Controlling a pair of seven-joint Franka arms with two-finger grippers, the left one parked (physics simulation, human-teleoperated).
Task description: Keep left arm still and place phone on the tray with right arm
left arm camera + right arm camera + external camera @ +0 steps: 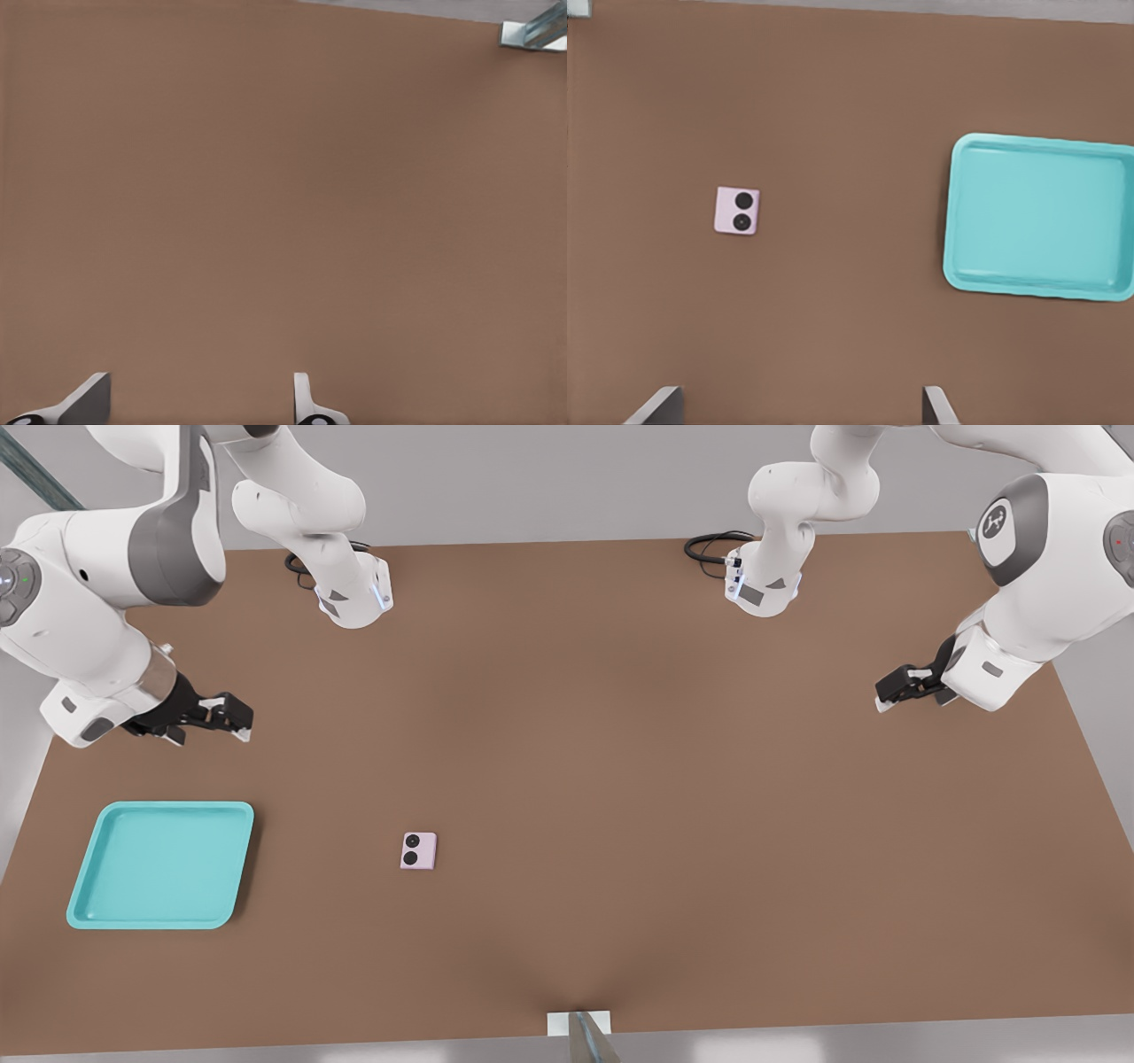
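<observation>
The pale lilac phone (418, 851) lies flat on the brown table, lenses up, near the middle front. To the front view's left of it sits the turquoise tray (164, 865), with nothing in it. My gripper (237, 717) hovers above the table behind the tray, open and holding nothing. The right wrist view looks down on the phone (737, 211) and the tray (1041, 217), well apart from each other, with my gripper (799, 400) standing wide between its two fingertips.
Two arm bases (354, 598) (762, 584) with black cables stand at the back of the table. The parked arm's gripper (904, 686) hangs at the front view's right. A metal bracket (580, 1032) sits at the front edge.
</observation>
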